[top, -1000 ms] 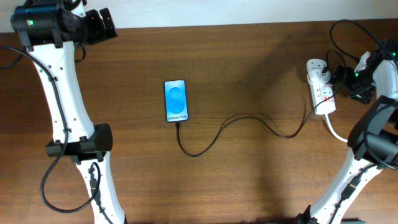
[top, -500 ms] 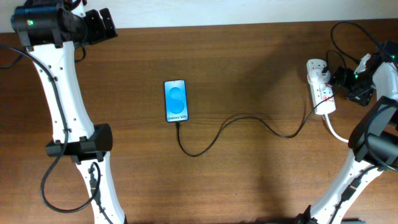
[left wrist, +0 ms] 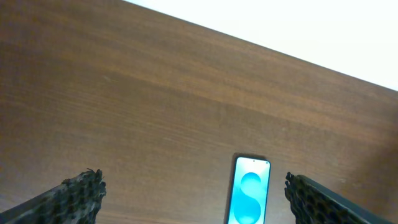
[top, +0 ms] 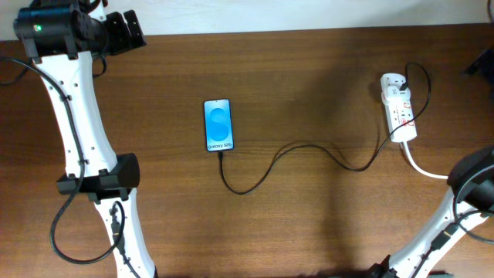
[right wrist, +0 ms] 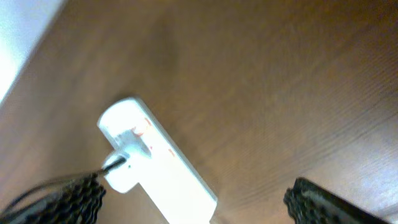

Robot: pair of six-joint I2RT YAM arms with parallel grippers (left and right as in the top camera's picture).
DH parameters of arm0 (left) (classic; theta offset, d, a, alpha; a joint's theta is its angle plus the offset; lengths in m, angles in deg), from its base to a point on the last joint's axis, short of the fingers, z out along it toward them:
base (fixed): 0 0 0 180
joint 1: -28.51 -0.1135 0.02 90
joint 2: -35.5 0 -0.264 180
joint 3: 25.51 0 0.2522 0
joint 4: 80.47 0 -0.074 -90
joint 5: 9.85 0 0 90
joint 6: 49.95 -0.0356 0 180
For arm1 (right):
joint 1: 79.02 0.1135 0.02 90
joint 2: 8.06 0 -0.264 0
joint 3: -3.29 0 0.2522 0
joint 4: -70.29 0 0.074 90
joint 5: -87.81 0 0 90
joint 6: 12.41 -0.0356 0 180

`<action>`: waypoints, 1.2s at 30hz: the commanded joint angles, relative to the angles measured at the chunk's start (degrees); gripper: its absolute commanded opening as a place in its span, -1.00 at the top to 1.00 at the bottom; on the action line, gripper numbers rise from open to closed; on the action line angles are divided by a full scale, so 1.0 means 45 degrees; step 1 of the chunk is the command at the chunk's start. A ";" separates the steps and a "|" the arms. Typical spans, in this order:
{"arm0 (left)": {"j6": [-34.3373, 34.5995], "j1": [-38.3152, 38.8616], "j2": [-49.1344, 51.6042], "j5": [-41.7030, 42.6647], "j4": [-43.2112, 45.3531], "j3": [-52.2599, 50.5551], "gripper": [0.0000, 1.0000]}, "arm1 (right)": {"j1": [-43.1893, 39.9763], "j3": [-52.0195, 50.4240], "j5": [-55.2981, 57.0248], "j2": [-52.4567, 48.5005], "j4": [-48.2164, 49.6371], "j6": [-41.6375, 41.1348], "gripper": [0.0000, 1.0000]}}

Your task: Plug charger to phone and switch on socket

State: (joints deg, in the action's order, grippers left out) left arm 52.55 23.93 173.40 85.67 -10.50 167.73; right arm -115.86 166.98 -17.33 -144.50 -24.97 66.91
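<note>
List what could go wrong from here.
1. The charger lies in a slack loop between the phone and the socket; a low-sweeping arm might snag it and drag its tip away from the phone.
2. The socket's white cord runs right up to the right arm; that arm moving could tug the strip askew.
3. Whether the socket is switched on cannot be read here; it may be off.

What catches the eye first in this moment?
The phone, screen lit bright blue, lies in the middle of the table. The thin black charger snakes from its lower end rightward to the white socket near the right edge.
</note>
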 commanded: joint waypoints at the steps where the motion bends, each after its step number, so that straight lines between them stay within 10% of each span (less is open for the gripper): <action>1: 0.0068 -0.0019 -0.0078 -0.0097 0.0029 -0.0019 -0.99 | 0.0627 0.3837 -0.0155 0.0481 -0.1511 -0.0029 -0.97; 4: 0.0068 -0.0019 -0.0078 -0.0097 0.0029 -0.0019 -0.99 | 0.1379 0.6771 -0.0209 0.0806 -0.3162 0.0005 -0.97; 20: 0.0068 -0.0019 -0.0078 -0.0097 0.0029 -0.0019 -0.99 | 0.8607 0.6601 -0.0350 0.3983 -0.3517 0.0500 -0.97; 36: 0.0068 -0.0019 -0.0078 -0.0102 0.0029 -0.0019 -0.99 | 0.8884 0.6601 -0.1681 0.4269 -0.3512 0.0695 -0.97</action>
State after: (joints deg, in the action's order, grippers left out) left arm 52.55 23.93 173.40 85.67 -10.46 167.73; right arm -75.29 196.12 -24.81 -126.78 -40.44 69.10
